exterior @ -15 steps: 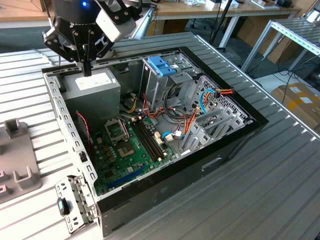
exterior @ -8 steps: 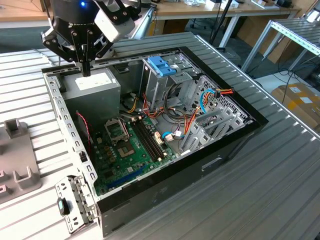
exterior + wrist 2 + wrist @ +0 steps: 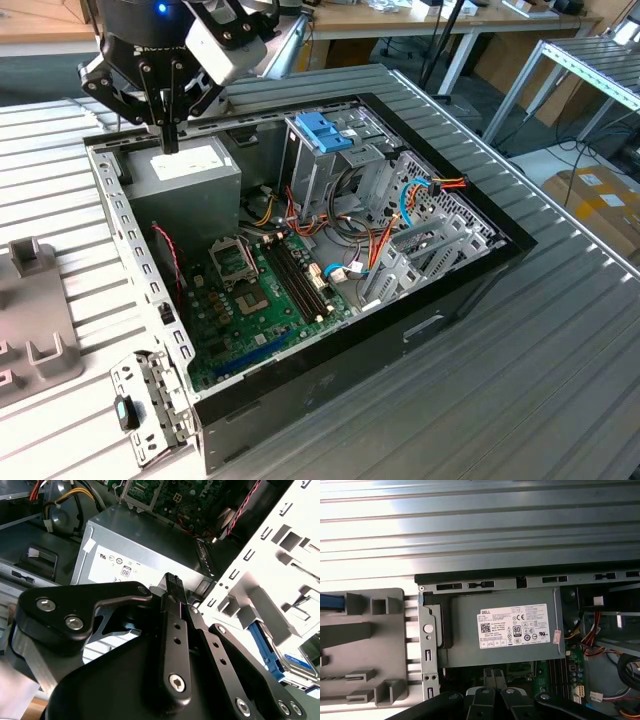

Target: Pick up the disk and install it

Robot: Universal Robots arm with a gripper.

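The fingers [image 3: 171,120], pressed together and empty, hover over the power supply [image 3: 190,168], well apart from the disk [image 3: 267,652].

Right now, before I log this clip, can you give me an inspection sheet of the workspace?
Surface: ribbed metal table carrying an open computer case.
Job's things: the disk, blue-railed, sits beyond the case's side wall in the second wrist view; not gripped.
Clutter: grey fixture at the exterior view's left; perforated metal bracket by the case corner.
Grippers: gripper shut, empty, hovering above the power supply.
Cables: red, orange and blue wires inside the case.
Surroundings: workbenches and cardboard boxes behind.
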